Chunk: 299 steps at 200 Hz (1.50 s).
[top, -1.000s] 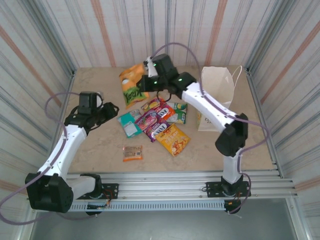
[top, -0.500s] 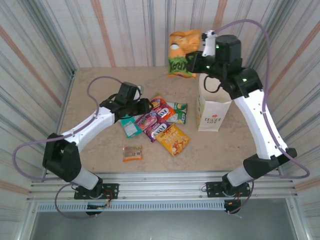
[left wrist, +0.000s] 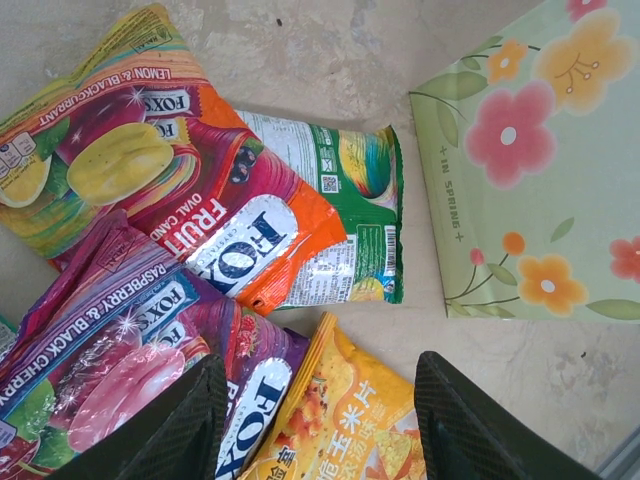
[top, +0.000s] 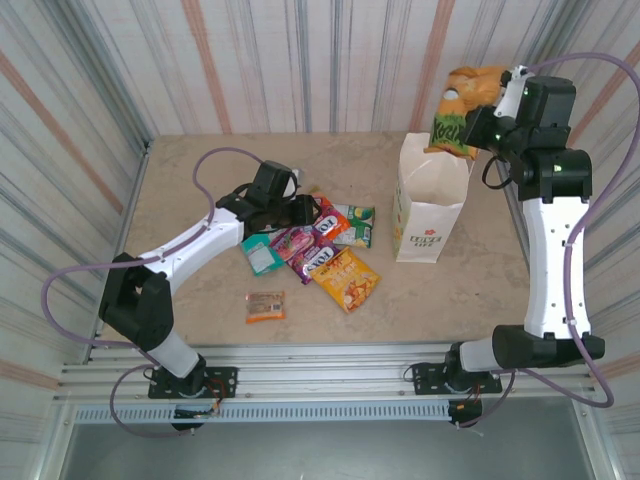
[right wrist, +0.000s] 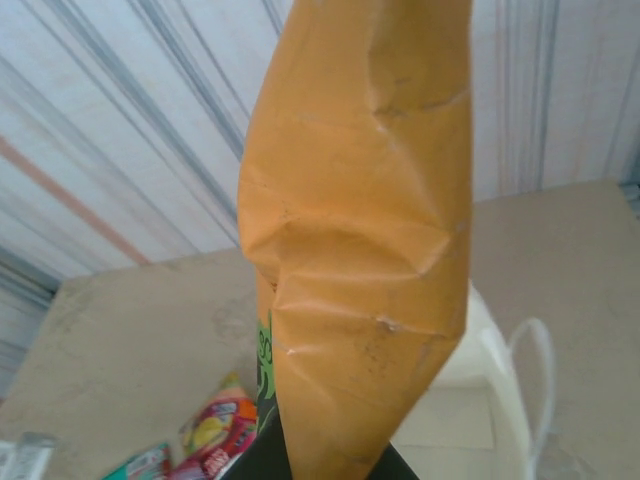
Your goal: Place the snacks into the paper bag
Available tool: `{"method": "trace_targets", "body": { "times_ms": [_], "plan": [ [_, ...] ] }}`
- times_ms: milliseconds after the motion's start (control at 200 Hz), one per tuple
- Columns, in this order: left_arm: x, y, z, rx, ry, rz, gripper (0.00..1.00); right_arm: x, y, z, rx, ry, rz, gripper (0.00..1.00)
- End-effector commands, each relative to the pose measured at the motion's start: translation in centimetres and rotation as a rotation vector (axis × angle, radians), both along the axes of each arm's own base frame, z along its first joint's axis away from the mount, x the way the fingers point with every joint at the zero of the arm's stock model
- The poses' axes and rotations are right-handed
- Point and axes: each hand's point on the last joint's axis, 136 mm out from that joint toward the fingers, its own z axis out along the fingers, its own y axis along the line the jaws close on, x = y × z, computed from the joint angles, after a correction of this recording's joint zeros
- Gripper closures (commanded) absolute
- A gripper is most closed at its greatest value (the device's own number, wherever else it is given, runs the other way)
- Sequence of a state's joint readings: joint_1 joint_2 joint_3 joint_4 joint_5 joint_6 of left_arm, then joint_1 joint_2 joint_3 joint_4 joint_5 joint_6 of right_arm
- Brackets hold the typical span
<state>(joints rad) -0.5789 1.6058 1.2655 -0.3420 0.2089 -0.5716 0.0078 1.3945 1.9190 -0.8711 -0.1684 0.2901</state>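
Observation:
My right gripper (top: 492, 112) is shut on the orange packet with green lettering (top: 458, 112), which hangs just above the open top of the upright white paper bag (top: 430, 215). In the right wrist view the orange packet (right wrist: 360, 250) rises from my gripper (right wrist: 325, 468), with the bag's white rim (right wrist: 485, 375) behind it. My left gripper (top: 305, 212) hovers open over the pile. Between its fingers (left wrist: 175, 435) lie the yellow-orange chips packet (left wrist: 350, 420) and the purple-pink packet (left wrist: 110, 350). The red-orange packet (left wrist: 200, 200), green packet (left wrist: 355, 190) and the bag's flowered side (left wrist: 540, 170) lie beyond.
A teal packet (top: 258, 250) lies at the pile's left edge. A small orange-brown bar (top: 265, 305) sits alone nearer the front. Striped walls close in the table on three sides. Bare tabletop (top: 190, 170) stretches at the back left.
My right arm lifted the orange packet from the back of the table and swung it right, over the bag. My left arm reached in to the pile.

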Motion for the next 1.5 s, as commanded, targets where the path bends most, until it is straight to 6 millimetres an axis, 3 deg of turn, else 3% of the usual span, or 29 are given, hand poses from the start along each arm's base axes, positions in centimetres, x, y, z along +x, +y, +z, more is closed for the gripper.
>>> {"method": "trace_targets", "body": {
  "times_ms": [0,55,90,185,411,431,541,636,777,877,967,1222,1493],
  "plan": [
    [0.5,-0.3,0.9,0.011,-0.02,-0.01,0.46,-0.3,0.5,-3.1,-0.045,0.102,0.068,0.99],
    [0.5,-0.2,0.9,0.015,-0.022,-0.01,0.46,-0.2,0.7,-3.8,-0.046,0.119,0.079,0.99],
    [0.5,-0.1,0.9,0.016,-0.023,-0.009,0.46,0.0,0.8,-5.3,-0.042,0.154,0.084,0.99],
    [0.5,-0.2,1.0,0.015,-0.025,-0.011,0.46,0.3,1.6,-5.2,-0.007,0.132,0.121,0.99],
    [0.5,-0.3,1.0,0.01,-0.022,-0.015,0.46,0.9,3.8,-0.8,0.092,-0.006,0.226,0.99],
    [0.5,-0.3,1.1,0.009,-0.024,-0.015,0.46,0.7,4.0,0.8,0.095,-0.047,0.236,0.99],
    [0.5,-0.3,1.3,0.006,-0.029,-0.014,0.46,0.7,4.6,3.7,0.127,-0.132,0.274,0.99],
    [0.5,-0.2,1.5,0.005,-0.035,-0.013,0.46,0.7,4.2,5.5,0.128,-0.18,0.266,0.99],
    [0.5,0.0,1.5,0.012,-0.041,-0.008,0.46,0.6,1.8,6.0,0.086,-0.199,0.169,0.99],
    [0.4,0.2,1.4,0.017,-0.037,-0.006,0.46,0.2,-0.1,4.4,0.019,-0.142,0.093,0.98],
    [0.3,0.3,1.2,0.018,-0.037,-0.005,0.46,0.0,-0.8,1.6,-0.025,-0.038,0.07,0.98],
    [0.2,0.4,0.9,0.022,-0.03,-0.007,0.46,-0.1,0.0,-5.4,-0.063,0.198,0.134,0.99],
    [0.1,0.6,0.4,0.029,-0.02,-0.006,0.46,1.1,1.3,-9.2,-0.14,0.32,0.176,0.99]
  ]
}}
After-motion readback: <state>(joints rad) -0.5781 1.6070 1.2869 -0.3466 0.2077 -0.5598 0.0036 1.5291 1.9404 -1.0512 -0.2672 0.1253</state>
